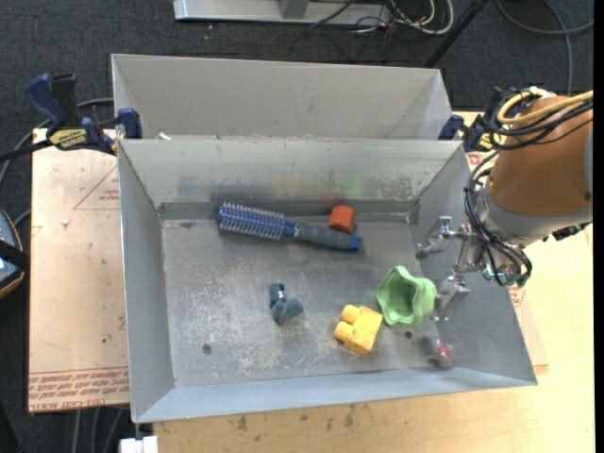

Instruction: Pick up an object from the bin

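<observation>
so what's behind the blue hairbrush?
An orange block sits just behind the handle of the blue hairbrush, near the bin's back wall. Whether they touch can't be told. Behind the bristle head only bare floor shows; anything under the brush is covered.

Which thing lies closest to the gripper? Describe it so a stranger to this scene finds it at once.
In the grey bin, look at the floor's right part, where the gripper reaches in. Right beside it, toward the bin's middle, lies a light green cup-like thing. It is the only green thing; its nearest neighbour is a yellow block.
</observation>
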`<action>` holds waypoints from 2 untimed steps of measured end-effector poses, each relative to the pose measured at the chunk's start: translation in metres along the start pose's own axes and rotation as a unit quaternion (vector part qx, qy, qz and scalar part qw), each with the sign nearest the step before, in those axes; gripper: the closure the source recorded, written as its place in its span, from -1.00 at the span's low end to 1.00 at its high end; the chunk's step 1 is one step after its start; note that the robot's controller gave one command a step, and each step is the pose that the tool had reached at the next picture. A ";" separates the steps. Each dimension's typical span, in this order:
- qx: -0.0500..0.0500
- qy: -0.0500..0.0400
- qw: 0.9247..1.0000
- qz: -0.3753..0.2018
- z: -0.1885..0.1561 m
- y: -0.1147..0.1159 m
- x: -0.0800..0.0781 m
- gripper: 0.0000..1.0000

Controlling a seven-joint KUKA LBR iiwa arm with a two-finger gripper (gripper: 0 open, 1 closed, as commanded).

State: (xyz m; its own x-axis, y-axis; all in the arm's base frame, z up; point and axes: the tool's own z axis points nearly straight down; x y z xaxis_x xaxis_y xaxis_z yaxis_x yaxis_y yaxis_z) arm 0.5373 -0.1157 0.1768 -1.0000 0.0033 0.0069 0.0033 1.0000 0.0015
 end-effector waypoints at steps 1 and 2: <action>0.001 -0.006 0.990 -0.143 0.103 -0.009 -0.014 -1.00; 0.002 -0.007 0.990 -0.144 0.100 -0.009 -0.016 1.00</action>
State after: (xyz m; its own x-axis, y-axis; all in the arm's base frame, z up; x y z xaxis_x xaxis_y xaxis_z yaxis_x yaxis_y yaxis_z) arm 0.5521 -0.1247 0.0763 -0.9594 -0.2821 -0.0081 -0.2820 0.9594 -0.0026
